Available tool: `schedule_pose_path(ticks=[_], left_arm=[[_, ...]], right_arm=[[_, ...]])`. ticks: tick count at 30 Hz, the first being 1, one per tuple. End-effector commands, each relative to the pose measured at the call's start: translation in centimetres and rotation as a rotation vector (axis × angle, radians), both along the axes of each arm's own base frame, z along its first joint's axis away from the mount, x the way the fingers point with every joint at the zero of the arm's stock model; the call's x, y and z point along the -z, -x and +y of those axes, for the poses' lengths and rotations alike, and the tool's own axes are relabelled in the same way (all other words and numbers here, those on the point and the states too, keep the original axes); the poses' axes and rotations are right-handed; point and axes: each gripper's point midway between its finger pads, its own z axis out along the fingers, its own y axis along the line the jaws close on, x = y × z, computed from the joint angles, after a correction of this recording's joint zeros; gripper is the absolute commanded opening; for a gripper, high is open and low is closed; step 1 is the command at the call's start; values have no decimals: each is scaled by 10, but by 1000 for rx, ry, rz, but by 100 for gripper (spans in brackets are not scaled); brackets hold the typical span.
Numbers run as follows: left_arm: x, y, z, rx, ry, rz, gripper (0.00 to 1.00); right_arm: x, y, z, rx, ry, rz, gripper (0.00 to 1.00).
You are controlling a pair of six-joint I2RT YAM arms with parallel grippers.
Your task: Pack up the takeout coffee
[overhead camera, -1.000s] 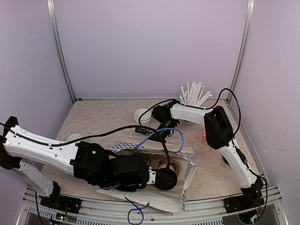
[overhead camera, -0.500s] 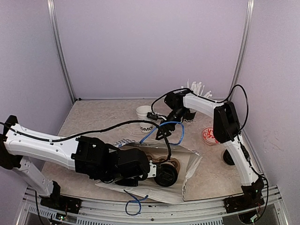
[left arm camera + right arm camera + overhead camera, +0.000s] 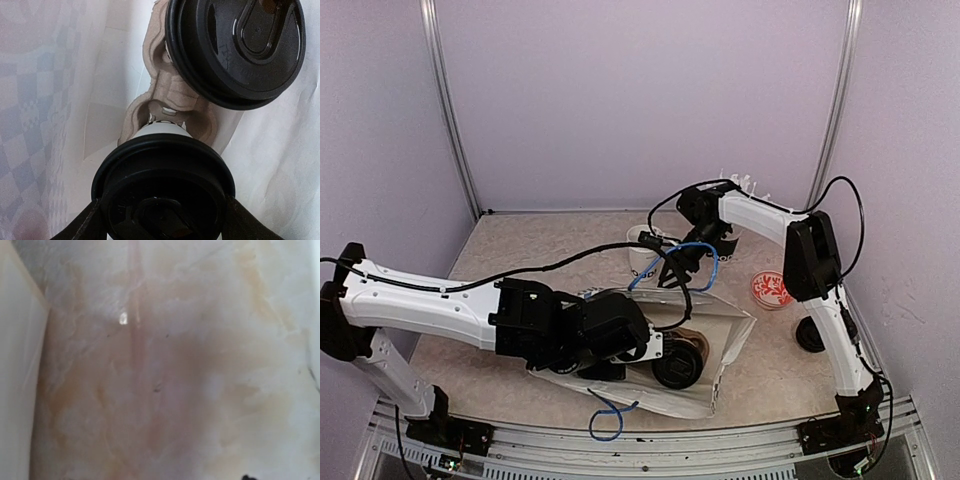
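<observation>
With left gripper [image 3: 164, 221] pinched on lidded cup [image 3: 162, 167], press straight down into carrier [image 3: 167, 92] pocket beside second cup [image 3: 235, 47], then release; right gripper [image 3: 675, 268] is part open.

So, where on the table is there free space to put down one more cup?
The back-left table, between the left wall and the open cup, is bare. A smaller patch lies front right, between the bag and the right arm. The middle is crowded: the left tool holds a lidded cup in the bag.

Glossy black plastic lids [image 3: 235, 47] top smooth white paper cups [image 3: 162, 132] in a matt, rough pulp carrier [image 3: 167, 95].
</observation>
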Motion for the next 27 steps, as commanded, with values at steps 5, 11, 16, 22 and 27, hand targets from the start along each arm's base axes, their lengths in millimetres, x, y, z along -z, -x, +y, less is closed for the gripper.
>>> schedule_pose_path(ticks=[5,11,16,22,27], left_arm=[[-4,-11,-24,6,52,-8,46],[-9,-12,-27,12,63,-13,45],[-12,-12,-26,11,69,-22,45],[-11,-13,-25,23,63,-52,45],[-8,-13,-28,32,68,-60,45]], right_arm=[[-7,7,-4,-10,-25,17,68],[10,14,5,-21,-9,62,68],[14,20,11,-34,-4,64,68],[26,37,12,-52,8,105,67],[39,60,16,-93,17,158,67]])
